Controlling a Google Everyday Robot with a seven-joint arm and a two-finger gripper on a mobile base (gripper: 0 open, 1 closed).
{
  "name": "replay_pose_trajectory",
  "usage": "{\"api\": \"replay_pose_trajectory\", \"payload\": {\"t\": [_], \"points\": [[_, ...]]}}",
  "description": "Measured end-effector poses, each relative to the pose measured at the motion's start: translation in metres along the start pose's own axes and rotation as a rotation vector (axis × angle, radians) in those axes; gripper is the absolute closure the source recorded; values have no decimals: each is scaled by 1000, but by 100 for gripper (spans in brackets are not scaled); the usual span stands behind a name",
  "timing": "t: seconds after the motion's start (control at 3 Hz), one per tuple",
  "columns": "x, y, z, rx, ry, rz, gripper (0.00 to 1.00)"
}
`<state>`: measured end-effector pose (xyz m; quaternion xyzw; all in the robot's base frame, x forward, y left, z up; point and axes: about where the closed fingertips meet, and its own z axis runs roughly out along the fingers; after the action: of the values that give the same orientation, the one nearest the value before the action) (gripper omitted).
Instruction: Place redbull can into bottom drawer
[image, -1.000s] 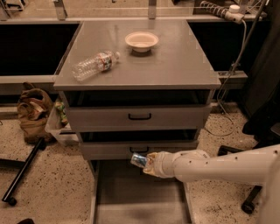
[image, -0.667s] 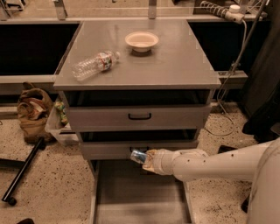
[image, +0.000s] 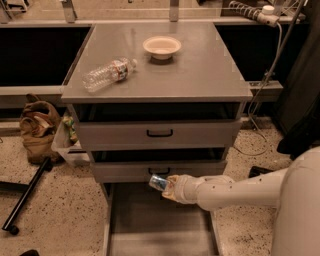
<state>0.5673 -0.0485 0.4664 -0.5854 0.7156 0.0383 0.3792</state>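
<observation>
Tool (image: 169, 187) clamped on redbull can (image: 158, 182); can juts left from tip, above open bottom drawer (image: 160, 227).

Water bottle (image: 107, 74) lying, bowl (image: 161, 47) upright on cabinet top (image: 205, 75); bag (image: 37, 127) on floor.

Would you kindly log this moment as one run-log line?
gripper: shut on redbull can | position: above rear of open bottom drawer | can: not yet set down | cabinet top: water bottle, bowl
</observation>
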Motion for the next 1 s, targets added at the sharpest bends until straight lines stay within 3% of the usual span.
{"api": "replay_pose_trajectory", "payload": {"t": [0.67, 1.0], "points": [[57, 39, 89, -124, 55, 147, 100], [74, 55, 109, -160, 64, 204, 100]]}}
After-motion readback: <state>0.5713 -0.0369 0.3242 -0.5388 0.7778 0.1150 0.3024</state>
